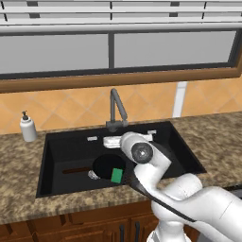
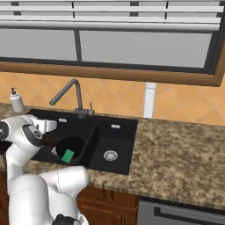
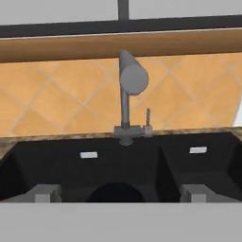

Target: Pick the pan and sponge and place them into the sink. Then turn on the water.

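While hovering over the larger basin: the gripper (image 3: 118, 193) is standing wide, holding nothing.
Facing it: the faucet (image 3: 126, 94) is rising behind the sink (image 1: 189, 156).
Pan (image 1: 105, 165): lying in the larger basin.
Sponge (image 1: 117, 175): resting on the pan.

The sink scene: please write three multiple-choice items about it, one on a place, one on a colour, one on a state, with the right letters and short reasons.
1. Where does the pan lie?
A. on the counter
B. in the sink's larger basin
C. under the window

2. What colour is the sponge?
A. green
B. yellow
C. pink

3. How do the fingers stand?
A. shut on the sponge
B. shut empty
C. open

Answers: 1 B, the pan rests inside the black basin; 2 A, a bright green block lies on the pan; 3 C, the tips stand wide apart facing the faucet.
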Robot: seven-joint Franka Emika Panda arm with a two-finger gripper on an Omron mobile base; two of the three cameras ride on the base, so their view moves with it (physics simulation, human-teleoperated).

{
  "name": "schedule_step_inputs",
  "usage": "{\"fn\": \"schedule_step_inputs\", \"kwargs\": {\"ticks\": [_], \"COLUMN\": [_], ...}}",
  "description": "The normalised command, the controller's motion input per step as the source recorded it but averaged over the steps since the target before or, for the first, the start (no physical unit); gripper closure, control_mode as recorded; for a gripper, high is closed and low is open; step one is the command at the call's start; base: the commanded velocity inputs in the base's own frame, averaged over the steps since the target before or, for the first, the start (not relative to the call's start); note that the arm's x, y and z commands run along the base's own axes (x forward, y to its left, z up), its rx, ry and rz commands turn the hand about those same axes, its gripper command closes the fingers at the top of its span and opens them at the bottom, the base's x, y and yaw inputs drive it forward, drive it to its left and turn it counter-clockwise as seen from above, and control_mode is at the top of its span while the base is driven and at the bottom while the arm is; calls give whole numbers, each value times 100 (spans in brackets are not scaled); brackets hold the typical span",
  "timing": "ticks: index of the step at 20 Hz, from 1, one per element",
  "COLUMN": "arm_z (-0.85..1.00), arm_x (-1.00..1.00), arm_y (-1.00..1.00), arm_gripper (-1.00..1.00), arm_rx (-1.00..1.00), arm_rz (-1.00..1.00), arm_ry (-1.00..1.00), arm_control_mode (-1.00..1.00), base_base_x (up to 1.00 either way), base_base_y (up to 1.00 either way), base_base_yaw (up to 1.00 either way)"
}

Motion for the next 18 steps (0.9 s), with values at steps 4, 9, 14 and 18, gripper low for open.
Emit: {"fn": "schedule_step_inputs", "kwargs": {"ticks": [4, 9, 14, 18], "arm_z": [59, 18, 0, 0], "arm_x": [-42, -26, -13, 0], "arm_y": [-12, -39, -62, -69], "arm_gripper": [-100, -100, -100, -100], "arm_rx": [22, 24, 26, 16], "arm_rz": [-2, 0, 0, 12], "arm_ry": [18, 3, 0, 0], "arm_control_mode": [-100, -100, -100, -100], "base_base_x": [0, 0, 0, 0], "base_base_y": [0, 0, 0, 0], "base_base_yaw": [0, 0, 0, 0]}}
